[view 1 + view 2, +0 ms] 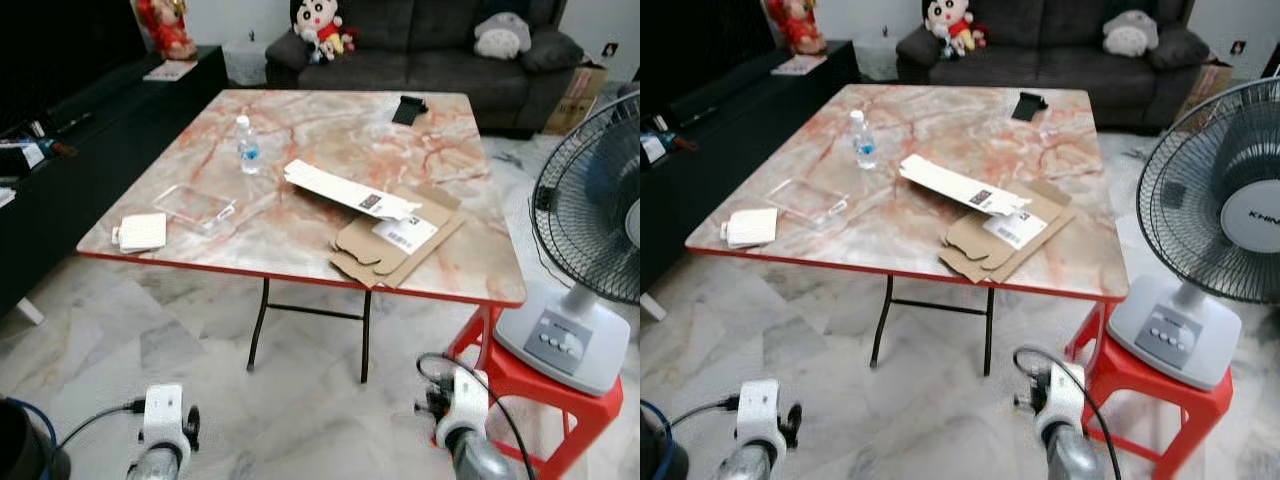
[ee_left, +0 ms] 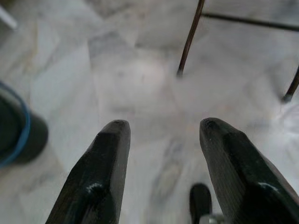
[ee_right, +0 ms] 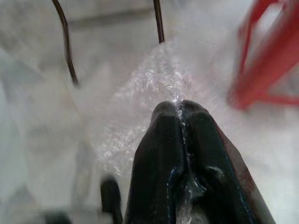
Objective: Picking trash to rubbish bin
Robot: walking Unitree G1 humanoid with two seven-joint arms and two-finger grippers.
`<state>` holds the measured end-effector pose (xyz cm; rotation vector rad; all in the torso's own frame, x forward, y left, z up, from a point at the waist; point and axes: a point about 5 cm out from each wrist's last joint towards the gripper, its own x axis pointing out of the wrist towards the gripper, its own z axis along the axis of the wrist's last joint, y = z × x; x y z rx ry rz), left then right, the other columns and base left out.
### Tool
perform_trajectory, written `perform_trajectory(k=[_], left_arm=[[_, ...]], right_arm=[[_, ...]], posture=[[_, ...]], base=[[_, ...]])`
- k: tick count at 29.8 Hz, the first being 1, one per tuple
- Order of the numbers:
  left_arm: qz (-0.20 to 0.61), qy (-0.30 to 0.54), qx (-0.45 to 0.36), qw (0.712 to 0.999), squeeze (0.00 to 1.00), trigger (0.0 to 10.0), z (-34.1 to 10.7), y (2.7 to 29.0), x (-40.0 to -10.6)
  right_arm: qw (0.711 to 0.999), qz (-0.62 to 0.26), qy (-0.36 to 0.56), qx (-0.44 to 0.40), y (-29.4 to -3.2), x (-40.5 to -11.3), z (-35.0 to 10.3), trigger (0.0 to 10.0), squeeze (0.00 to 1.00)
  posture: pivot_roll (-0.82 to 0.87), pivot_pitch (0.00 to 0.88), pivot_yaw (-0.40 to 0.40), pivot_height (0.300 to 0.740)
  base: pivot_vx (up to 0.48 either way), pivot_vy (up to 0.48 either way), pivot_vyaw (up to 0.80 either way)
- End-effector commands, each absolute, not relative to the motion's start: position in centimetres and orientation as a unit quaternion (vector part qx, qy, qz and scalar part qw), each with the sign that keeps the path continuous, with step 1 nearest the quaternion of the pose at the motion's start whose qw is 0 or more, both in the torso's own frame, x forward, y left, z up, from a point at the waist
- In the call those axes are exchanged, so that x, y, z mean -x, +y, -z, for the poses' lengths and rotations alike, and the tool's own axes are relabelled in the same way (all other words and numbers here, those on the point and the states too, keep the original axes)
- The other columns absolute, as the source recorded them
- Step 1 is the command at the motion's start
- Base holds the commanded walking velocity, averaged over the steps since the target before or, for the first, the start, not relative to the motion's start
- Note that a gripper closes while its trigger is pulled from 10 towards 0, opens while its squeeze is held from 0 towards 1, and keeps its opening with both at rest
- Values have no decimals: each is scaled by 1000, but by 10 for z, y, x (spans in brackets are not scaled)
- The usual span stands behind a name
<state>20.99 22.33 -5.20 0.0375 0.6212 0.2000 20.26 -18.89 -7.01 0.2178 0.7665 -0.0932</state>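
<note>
Out beyond the left gripper [image 2: 161,154], whose two black fingers stand well apart with nothing between them, lies bare marble floor [image 2: 140,88] and the foot of a table leg [image 2: 188,39]; off to one side of it sits a dark round container with a blue rim [image 2: 18,128], which may be the rubbish bin, though too little of it shows to be sure. Ahead of and above both grippers stands the marble-topped table [image 1: 330,130], carrying, from the left gripper's side across, a white packet [image 1: 140,231], a clear plastic tray [image 1: 195,207], a small water bottle [image 1: 247,146], a long white carton [image 1: 350,190] lying over flattened brown cardboard [image 1: 395,240], and a dark object [image 1: 408,108] at the far edge. The right gripper [image 3: 180,109] has its fingers pressed together on a piece of clear crinkled plastic film [image 3: 154,88], which fans out past the fingertips. That film looks very light, soft and slippery, likely to slide free or flutter, so a firm pinch on a bunched part should serve better than a hold on a single edge. Beside the right gripper stands a red stool [image 1: 520,385] bearing a grey fan [image 1: 590,220]. The remaining table trash should handle differently: cardboard stiff and flat, best taken by an overhanging edge.
</note>
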Motion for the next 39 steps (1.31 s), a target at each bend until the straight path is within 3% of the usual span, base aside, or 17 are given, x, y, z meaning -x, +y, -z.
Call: perform_trajectory(k=[1,12,21,39], left_arm=[[-114,338,-19,934,0,10000,60,234,-196],[-131,375,-13,918,0,10000,71,237,-179],[-135,377,-6,916,0,10000,73,232,-175],[-145,374,-6,916,0,10000,74,234,-172]], right_arm=[[912,48,394,-100,-183,-198,75,10000,0],[905,32,416,-85,-175,-188,81,10000,0],[912,24,403,-76,-176,-201,74,10000,0],[910,15,409,-68,-175,-198,76,10000,0]], posture=[[61,0,73,740],[73,12,59,740],[81,27,41,740],[78,45,28,740]], base=[[0,0,788],[0,0,792],[0,0,794],[0,0,794]])
